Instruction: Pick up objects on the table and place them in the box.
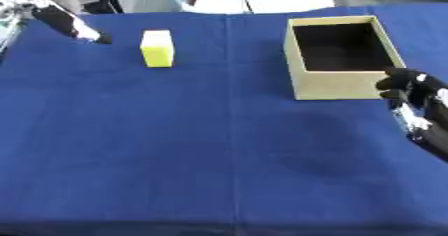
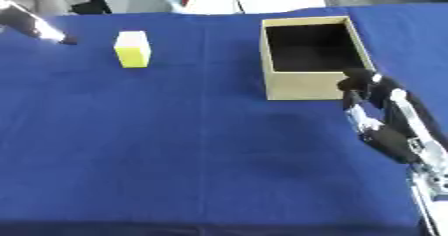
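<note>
One block: yellow block (image 1: 157, 49) stood upper left on the blue tabletop (image 1: 175, 145).
Box: box (image 1: 343, 57) sat upper right.
Right hand: right hand (image 2: 366, 87) was curled, holding nothing, beside the box.
Left hand: left hand (image 1: 74, 25), upper left; fingers unclear.

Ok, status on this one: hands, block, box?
Left hand far left, short of yellow block. Right hand curled, empty, beside box. Path clear.

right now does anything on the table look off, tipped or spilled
Nothing stands out. The yellow block stands upright on the blue cloth, apart from everything else. The box sits flat and open, and looks empty inside. The left hand is beside the block, not touching it; the right hand hangs by the box's near corner.
</note>
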Robot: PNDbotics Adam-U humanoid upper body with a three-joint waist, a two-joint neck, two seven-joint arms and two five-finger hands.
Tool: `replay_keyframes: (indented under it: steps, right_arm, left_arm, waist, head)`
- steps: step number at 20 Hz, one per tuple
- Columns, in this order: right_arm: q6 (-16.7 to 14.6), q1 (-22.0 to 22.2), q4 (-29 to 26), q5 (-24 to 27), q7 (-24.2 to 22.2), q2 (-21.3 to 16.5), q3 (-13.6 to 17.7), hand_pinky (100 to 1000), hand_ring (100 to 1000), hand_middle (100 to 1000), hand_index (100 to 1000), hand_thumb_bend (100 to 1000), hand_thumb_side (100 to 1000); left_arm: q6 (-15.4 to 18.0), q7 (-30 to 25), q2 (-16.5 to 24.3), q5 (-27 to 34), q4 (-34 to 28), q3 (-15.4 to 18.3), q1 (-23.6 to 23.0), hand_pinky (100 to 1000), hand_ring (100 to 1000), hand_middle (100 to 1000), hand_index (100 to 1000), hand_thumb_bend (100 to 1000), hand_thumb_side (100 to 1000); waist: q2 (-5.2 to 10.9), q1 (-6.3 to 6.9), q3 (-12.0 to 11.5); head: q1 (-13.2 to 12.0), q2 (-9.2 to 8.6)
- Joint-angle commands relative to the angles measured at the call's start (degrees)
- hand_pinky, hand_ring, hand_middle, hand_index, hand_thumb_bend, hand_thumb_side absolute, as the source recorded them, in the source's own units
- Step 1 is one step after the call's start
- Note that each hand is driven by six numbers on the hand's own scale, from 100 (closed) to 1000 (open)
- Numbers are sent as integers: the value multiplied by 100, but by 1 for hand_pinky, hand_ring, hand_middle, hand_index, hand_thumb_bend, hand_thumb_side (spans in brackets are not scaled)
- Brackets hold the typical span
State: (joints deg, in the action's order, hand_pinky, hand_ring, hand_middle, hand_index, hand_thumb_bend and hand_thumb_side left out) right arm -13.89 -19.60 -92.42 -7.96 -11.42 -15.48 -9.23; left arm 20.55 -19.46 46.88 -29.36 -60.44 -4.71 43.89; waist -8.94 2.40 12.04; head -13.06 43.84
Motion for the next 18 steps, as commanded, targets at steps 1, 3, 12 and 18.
replay_keyframes:
  steps: [1,3,12,18]
  right_arm:
    - [-10,-51,-40,2,-23,-96,6,745,766,673,851,100,568]
    - [-10,-57,-38,5,-23,-88,-1,745,766,673,851,100,567]
    - [-16,-75,-29,15,-49,-60,-28,745,766,673,850,100,575]
    - [-19,-83,-22,23,-66,-40,-42,745,766,673,850,100,580]
  left_arm:
    - [102,-176,-135,-358,457,36,315,835,740,714,811,794,293]
    - [129,-215,-287,-548,694,65,452,837,740,716,812,795,300]
    - [18,-6,-723,-1270,1404,246,800,841,739,717,815,801,326]
    - [-40,-11,-850,-1421,1642,343,868,845,737,717,817,789,337]
  waist:
    - [104,-18,14]
    - [104,-28,29]
    - [76,-44,107]
    - [50,-57,166]
  head:
    - [-41,28]
    - [-60,28]
    - [-111,28]
    - [-156,28]
